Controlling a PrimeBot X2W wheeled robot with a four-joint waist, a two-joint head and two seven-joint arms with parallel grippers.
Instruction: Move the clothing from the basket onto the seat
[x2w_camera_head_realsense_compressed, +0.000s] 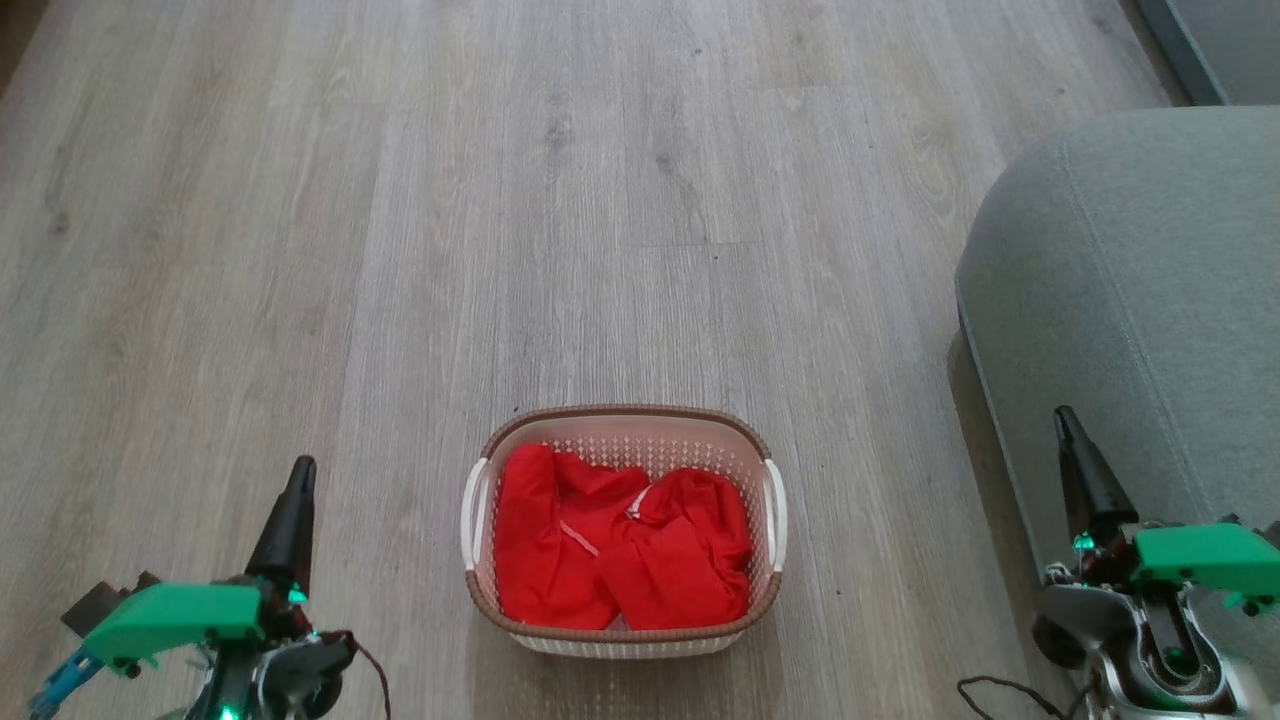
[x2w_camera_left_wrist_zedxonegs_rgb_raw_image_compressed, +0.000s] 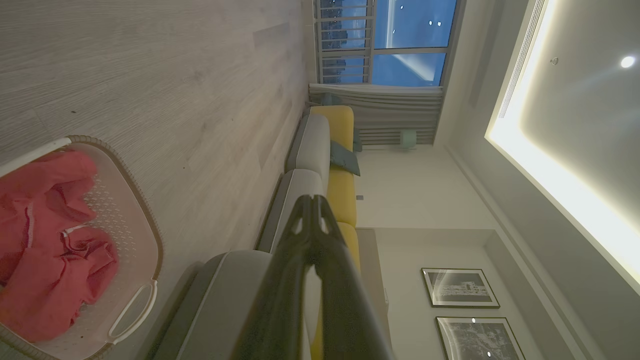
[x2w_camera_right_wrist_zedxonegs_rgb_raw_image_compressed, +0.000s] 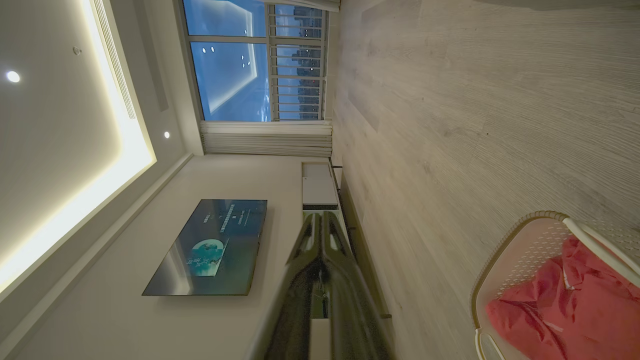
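Note:
The red clothing (x2w_camera_head_realsense_compressed: 620, 545) lies bunched in the cream basket (x2w_camera_head_realsense_compressed: 505, 435) on the wood floor, straight ahead of me. Both appear too in the left wrist view, clothing (x2w_camera_left_wrist_zedxonegs_rgb_raw_image_compressed: 47, 250) inside basket (x2w_camera_left_wrist_zedxonegs_rgb_raw_image_compressed: 135, 240), and in the right wrist view, clothing (x2w_camera_right_wrist_zedxonegs_rgb_raw_image_compressed: 570, 305) inside basket (x2w_camera_right_wrist_zedxonegs_rgb_raw_image_compressed: 520, 250). The grey-green seat (x2w_camera_head_realsense_compressed: 1140, 290) stands to the basket's right. My left gripper (x2w_camera_head_realsense_compressed: 300, 475) is shut and empty, left of the basket. My right gripper (x2w_camera_head_realsense_compressed: 1065, 420) is shut and empty, in front of the seat's side. Each wrist view shows its own shut fingers, left gripper (x2w_camera_left_wrist_zedxonegs_rgb_raw_image_compressed: 312, 200) and right gripper (x2w_camera_right_wrist_zedxonegs_rgb_raw_image_compressed: 320, 216).
Wood floor (x2w_camera_head_realsense_compressed: 600, 200) stretches ahead and left of the basket. A long sofa with yellow backs (x2w_camera_left_wrist_zedxonegs_rgb_raw_image_compressed: 340, 185) runs toward a window (x2w_camera_left_wrist_zedxonegs_rgb_raw_image_compressed: 395, 40). A wall television (x2w_camera_right_wrist_zedxonegs_rgb_raw_image_compressed: 210, 247) and a low cabinet (x2w_camera_right_wrist_zedxonegs_rgb_raw_image_compressed: 317, 185) stand on the opposite side.

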